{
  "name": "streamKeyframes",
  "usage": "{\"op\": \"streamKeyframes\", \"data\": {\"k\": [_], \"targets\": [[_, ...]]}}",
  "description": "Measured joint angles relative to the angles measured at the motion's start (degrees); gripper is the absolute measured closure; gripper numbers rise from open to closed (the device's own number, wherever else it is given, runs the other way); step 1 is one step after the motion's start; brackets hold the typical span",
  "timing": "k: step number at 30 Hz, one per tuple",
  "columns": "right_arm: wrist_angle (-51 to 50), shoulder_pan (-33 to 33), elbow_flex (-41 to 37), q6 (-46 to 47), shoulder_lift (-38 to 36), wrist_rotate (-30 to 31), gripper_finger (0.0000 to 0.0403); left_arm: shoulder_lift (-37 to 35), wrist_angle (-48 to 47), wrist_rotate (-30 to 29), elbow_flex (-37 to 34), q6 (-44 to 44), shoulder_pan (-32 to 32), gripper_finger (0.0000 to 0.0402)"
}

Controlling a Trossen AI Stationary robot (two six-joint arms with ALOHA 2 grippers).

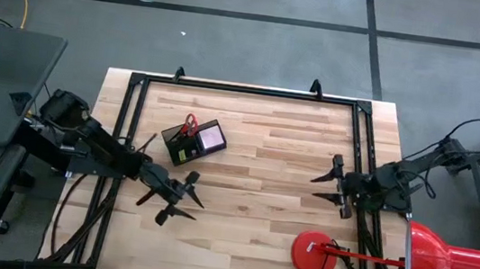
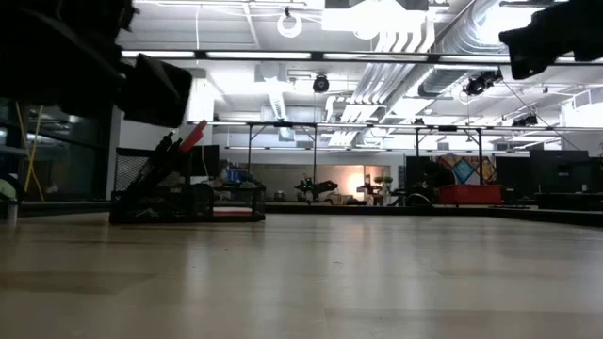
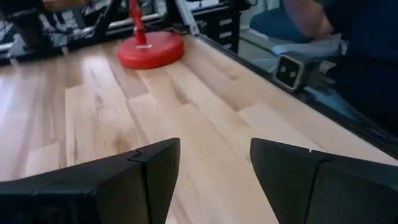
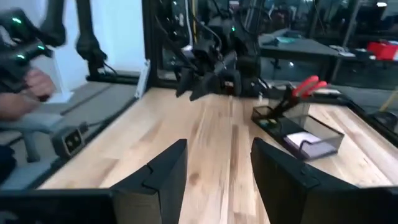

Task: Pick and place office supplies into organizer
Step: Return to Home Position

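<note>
The black organizer (image 1: 192,142) stands on the far left part of the table. Red-handled scissors (image 1: 188,125) stick up out of one compartment and a pale purple note pad (image 1: 211,138) lies in another. It also shows in the low view (image 2: 179,200) and the right wrist view (image 4: 298,127). My left gripper (image 1: 182,197) hovers open near the table's left, a little nearer than the organizer, and holds nothing. My right gripper (image 1: 328,188) is open at the table's right side, empty too.
A red desk lamp has its round base (image 1: 317,254) on the near right corner and its shade (image 1: 448,260) beyond the table's right edge. A black frame (image 1: 245,90) runs along the table's edges. A person (image 3: 336,31) sits beyond the near edge.
</note>
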Motion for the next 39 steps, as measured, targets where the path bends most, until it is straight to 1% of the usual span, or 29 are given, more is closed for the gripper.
{"op": "streamKeyframes", "data": {"k": [3,8,9,11,13,16,20,23,26,31,35,39], "targets": [[-2.44,0.02,0.35,0.18,-6.02,-0.43,0.0233,-3.76,-0.22,0.30,-2.30,1.17,-0.05,0.0211],[-10.06,0.02,0.51,-0.39,-15.49,0.37,0.0233,-10.30,-0.17,-2.46,-5.84,1.47,0.03,0.0211],[-10.76,0.02,0.98,-0.17,-15.40,0.66,0.0233,-11.54,-0.08,-2.47,-6.47,1.47,0.03,0.0211],[-15.61,0.02,2.47,0.41,-15.02,1.36,0.0233,-14.26,-0.13,-2.76,-8.02,1.57,0.03,0.0211],[-15.95,0.02,3.50,1.28,-15.06,3.95,0.0233,-16.83,-0.13,-3.24,-9.51,1.62,0.03,0.0211],[-17.54,0.00,4.64,0.96,-15.35,4.12,0.0233,-20.60,0.21,-2.84,-11.50,1.58,1.62,0.0211],[-16.80,0.00,5.85,0.01,-15.37,3.11,0.0233,-25.09,-0.04,-1.39,-14.21,1.54,4.96,0.0211],[-12.26,0.00,6.22,-1.93,-15.40,2.46,0.0233,-28.17,-0.88,-0.10,-15.59,1.01,7.28,0.0211],[-12.67,0.00,6.58,-3.64,-15.37,1.73,0.0233,-31.13,-4.12,1.11,-16.09,0.54,9.35,0.0211],[-16.29,0.00,9.71,-3.68,-15.38,4.41,0.0233,-36.67,-9.83,1.21,-16.06,0.36,12.46,0.0211],[-17.73,0.00,12.71,-4.64,-15.38,4.54,0.0233,-43.03,-14.17,1.21,-16.04,0.39,14.54,0.0211],[-19.12,0.00,13.46,-5.06,-15.38,5.76,0.0233,-50.77,-21.96,0.68,-16.02,0.49,17.09,0.0211]]}}
